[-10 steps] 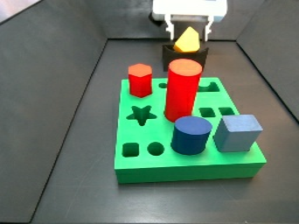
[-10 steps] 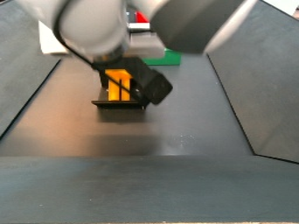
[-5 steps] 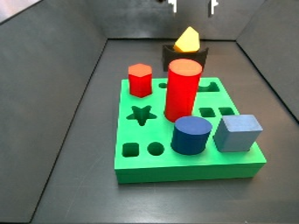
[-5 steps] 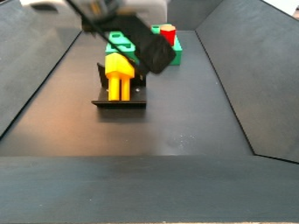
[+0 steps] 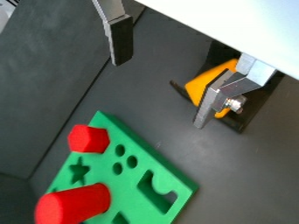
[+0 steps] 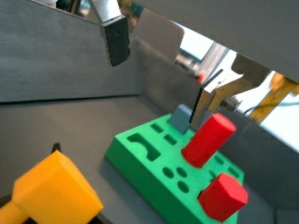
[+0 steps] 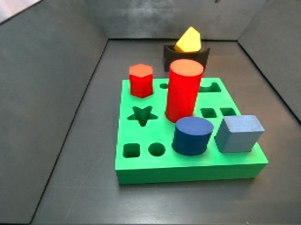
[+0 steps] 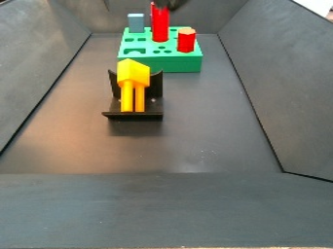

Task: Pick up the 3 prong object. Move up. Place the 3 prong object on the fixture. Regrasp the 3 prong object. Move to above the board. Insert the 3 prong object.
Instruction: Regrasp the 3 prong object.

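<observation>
— Jaws first: what do we record?

— We find the gripper (image 5: 163,74) raised above the floor, jaws spread wide with nothing between them. It shows only in the wrist views; in both side views it is out of frame. One of the fingers (image 5: 119,37) hangs over bare dark floor, its mate stands just beside the yellow piece in that same wrist view.

— Left to right in a side view, then?

— At far left we note the fixture (image 8: 134,105), a dark bracket on its base plate, standing alone on the floor. The 3 prong object (image 8: 132,80) rests on it, yellow-orange, released, touched by neither finger. Further right and well behind sits the board (image 8: 162,53), green, carrying the tall red cylinder (image 8: 159,19) and the red hexagonal peg (image 8: 186,40).

— And from the opposite side?

— We log the red hexagonal peg (image 7: 141,80) leftmost on the board (image 7: 188,167), then the star cutout (image 7: 143,115), the tall red cylinder (image 7: 184,90), a blue round peg (image 7: 192,135) and the grey-blue cube (image 7: 240,134) at right. The 3 prong object (image 7: 188,39) stands on the fixture (image 7: 186,54) behind the board.

— Contact between board and fixture?

— We cannot tell from that view; the other shows them apart.
</observation>
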### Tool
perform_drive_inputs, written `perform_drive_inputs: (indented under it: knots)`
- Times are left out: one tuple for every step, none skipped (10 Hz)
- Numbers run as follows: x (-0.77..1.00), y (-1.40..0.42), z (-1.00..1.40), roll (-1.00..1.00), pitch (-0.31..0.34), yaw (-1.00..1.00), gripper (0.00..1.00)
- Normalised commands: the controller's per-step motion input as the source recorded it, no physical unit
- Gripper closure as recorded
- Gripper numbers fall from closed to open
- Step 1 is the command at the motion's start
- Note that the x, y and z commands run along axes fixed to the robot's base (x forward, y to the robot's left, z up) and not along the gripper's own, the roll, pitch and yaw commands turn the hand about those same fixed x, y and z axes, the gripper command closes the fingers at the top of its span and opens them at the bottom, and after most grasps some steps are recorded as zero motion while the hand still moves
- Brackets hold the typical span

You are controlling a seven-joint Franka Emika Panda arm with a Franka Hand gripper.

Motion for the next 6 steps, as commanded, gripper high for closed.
perform_drive_inputs:
  knots:
    - [-0.02,-0.09,0.04,1.0,0.041,0.03,0.0]
    - [0.01,-0.04,0.03,1.0,0.045,0.03,0.0]
    - [0.01,-0.04,0.02,1.0,0.045,0.03,0.0]
    - [-0.01,-0.04,0.02,1.0,0.042,0.03,0.0]
    - [-0.01,-0.03,0.01,1.0,0.039,0.03,0.0]
    - [-0.01,-0.03,0.0,1.0,0.036,0.03,0.0]
